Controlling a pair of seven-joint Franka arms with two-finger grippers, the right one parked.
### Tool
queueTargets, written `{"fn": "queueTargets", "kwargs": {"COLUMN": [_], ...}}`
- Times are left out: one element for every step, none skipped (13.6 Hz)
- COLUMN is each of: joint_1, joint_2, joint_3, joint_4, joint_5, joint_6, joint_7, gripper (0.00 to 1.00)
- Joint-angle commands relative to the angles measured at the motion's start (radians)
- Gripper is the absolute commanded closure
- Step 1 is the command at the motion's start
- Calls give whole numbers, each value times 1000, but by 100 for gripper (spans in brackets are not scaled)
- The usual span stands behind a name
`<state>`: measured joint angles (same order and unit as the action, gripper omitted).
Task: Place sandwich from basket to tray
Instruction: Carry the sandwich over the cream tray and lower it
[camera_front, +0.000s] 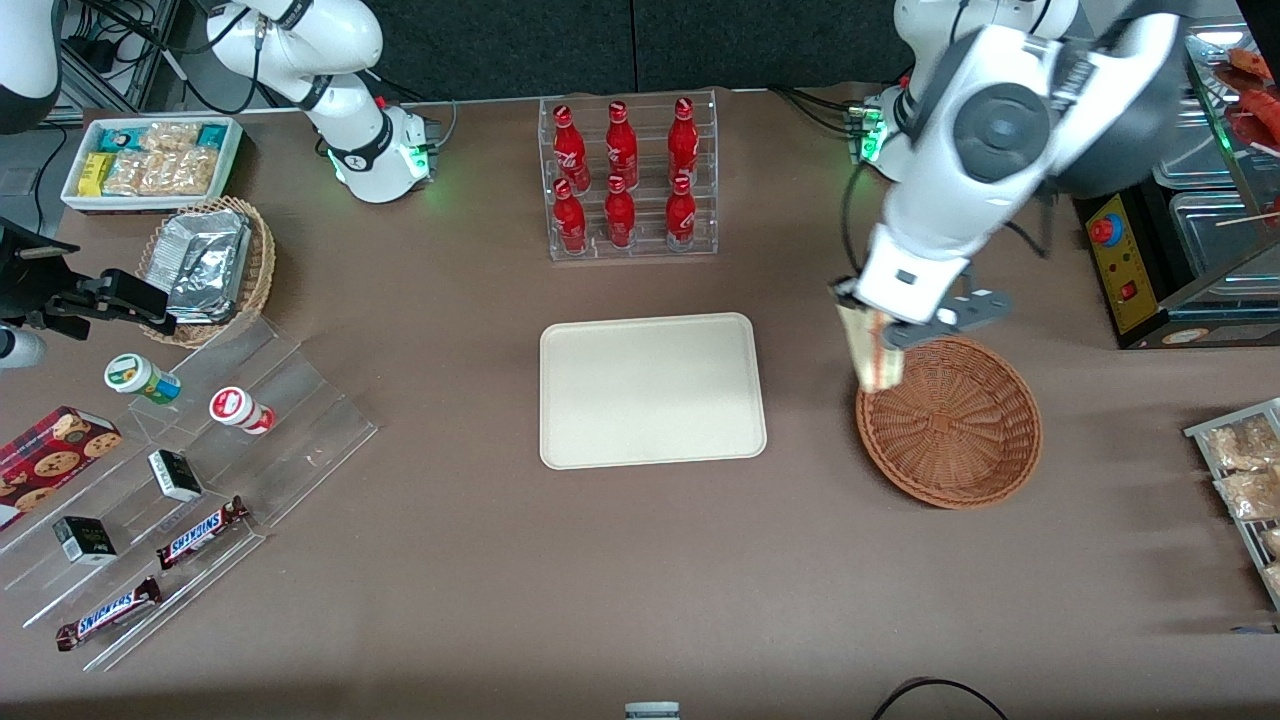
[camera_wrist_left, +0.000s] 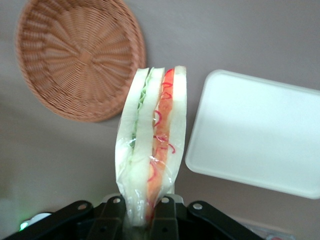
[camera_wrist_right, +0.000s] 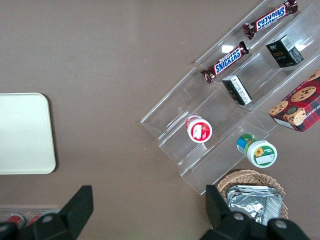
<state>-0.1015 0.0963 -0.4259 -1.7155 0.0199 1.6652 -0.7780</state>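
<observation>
From where I stand, the working arm's pincer (camera_front: 880, 335) hangs in the air above the rim of the basket (camera_front: 950, 425), on the edge that faces the tray (camera_front: 652, 390), and it is clenched on the sandwich (camera_front: 872, 350), which dangles clear of the weave. The wrist camera shows it closely: two black fingers (camera_wrist_left: 111, 220) pinch one end of the sandwich (camera_wrist_left: 152, 150), a long wedge of soft white bread wrapped in clear, crinkled film, with a green stripe and a red-orange stripe of filling running the length of its cut edge. The basket (camera_wrist_left: 80, 57) is round, wide and shallow, woven of reddish-brown wicker in rings that spread out from a small hub at its centre. The tray (camera_wrist_left: 260, 137) lies flat on the brown matte surface (camera_front: 450, 560), just beside the basket but apart from it; it is smooth, cream-white and rectangular, with rounded corners and a low raised rim. Farther from the front camera than the tray stands a clear acrylic rack (camera_front: 630, 175) holding six glossy red bottles in two stepped rows. Toward the parked arm's end of the surface sits a smaller, pale tan wicker basket (camera_front: 215, 270) filled with crumpled silver foil packets.
</observation>
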Motion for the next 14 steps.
{"fn": "queueTargets", "kwargs": {"joint_1": [-3,-26,-65,-111,-148,-174,-199,-222,-254,-283,-293,-293,-297,-303], "joint_2": [78,111,152,202,248,301,347,385,414,434,462,482,505,528], "joint_3": [-86,-97,-99,-97,-97,-97,-97,-96,-93,-91,-91,-91,-91,-91], "joint_4": [56,72,102,134,160,192,218,229,231,225,225,225,225,221], "joint_5": [23,31,38,67,99,127,136,140,161,210,247,258,259,261], "joint_6": [20,30,30,30,31,47,83,132,178,211,238,263,286,313], "joint_7": [-58,-90,-124,-157,-194,-222,-243,-271,-300,-335,-369,-377,-377,-377], "gripper": [100,100,100,100,100,100,100,100,100,100,100,100,100,100]}}
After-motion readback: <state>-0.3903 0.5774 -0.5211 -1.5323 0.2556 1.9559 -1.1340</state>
